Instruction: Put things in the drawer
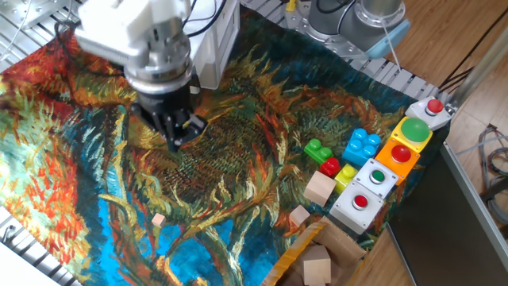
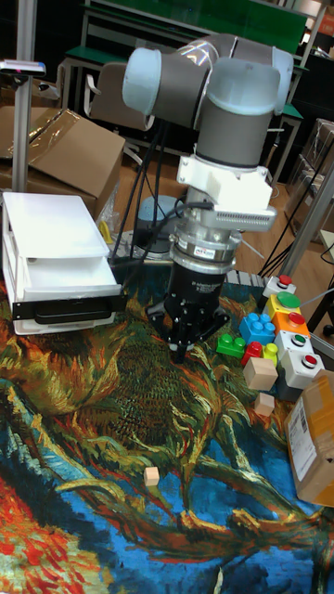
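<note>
A tiny pale wooden cube (image 1: 159, 220) lies alone on the painted cloth near the front edge; in the tall fixed view the cube (image 2: 151, 476) sits well below the arm. My gripper (image 1: 177, 137) points down over the middle-left of the cloth, above and behind the cube, fingers together and holding nothing. In the tall view, the gripper (image 2: 179, 351) tapers to a single point. The drawer (image 2: 65, 277) stands pulled out from the white plastic box at the left; in the fixed view the arm hides most of the box (image 1: 216, 44).
At the right, green (image 1: 317, 148), blue (image 1: 363, 145), red (image 1: 330, 167) and yellow (image 1: 346, 173) toy bricks sit beside two larger wooden blocks (image 1: 320, 189) and a row of button boxes (image 1: 373, 187). A brown cardboard box (image 1: 295, 256) holds another block at the front right.
</note>
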Available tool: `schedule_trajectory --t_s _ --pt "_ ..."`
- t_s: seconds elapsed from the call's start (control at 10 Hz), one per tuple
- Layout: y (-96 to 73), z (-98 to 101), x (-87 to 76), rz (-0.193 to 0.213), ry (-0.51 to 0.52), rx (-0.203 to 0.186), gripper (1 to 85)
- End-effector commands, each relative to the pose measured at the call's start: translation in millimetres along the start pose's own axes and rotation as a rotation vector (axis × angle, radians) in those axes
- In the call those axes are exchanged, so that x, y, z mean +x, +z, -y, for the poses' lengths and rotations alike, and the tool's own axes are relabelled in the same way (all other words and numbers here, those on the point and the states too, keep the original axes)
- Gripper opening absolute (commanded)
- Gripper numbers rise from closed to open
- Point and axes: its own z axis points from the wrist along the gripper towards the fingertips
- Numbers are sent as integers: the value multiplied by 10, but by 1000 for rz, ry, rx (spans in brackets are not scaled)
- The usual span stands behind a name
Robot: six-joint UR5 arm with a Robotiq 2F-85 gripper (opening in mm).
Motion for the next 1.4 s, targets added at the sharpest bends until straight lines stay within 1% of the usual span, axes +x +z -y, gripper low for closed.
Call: schedule_trajectory --t_s 0.0,0.1,0.2,0.3,0.4,0.5,0.6,0.7,0.8,0.9,1.0,1.1,1.2,1.3 --pt "90 -48 46 -44 10 -20 13" --pt "32 -80 70 -49 11 -22 13" --pt "-3 30 141 -75 -26 17 13" --pt "31 -8 122 -69 -6 -1 13" --pt "58 -116 44 -43 55 -41 13" --pt "92 -110 22 -39 47 -40 13" --pt "78 -162 16 -33 35 -61 13" --pt "80 -115 14 -31 0 -44 13" --pt "83 -69 -29 -14 -53 -26 13" --pt "84 35 -60 -3 -76 14 13" --pt "83 36 -136 27 -25 15 13" --pt "74 157 -229 62 -35 62 13" --pt "70 195 -247 68 -41 77 47" --pt "181 148 -360 63 -48 47 243"
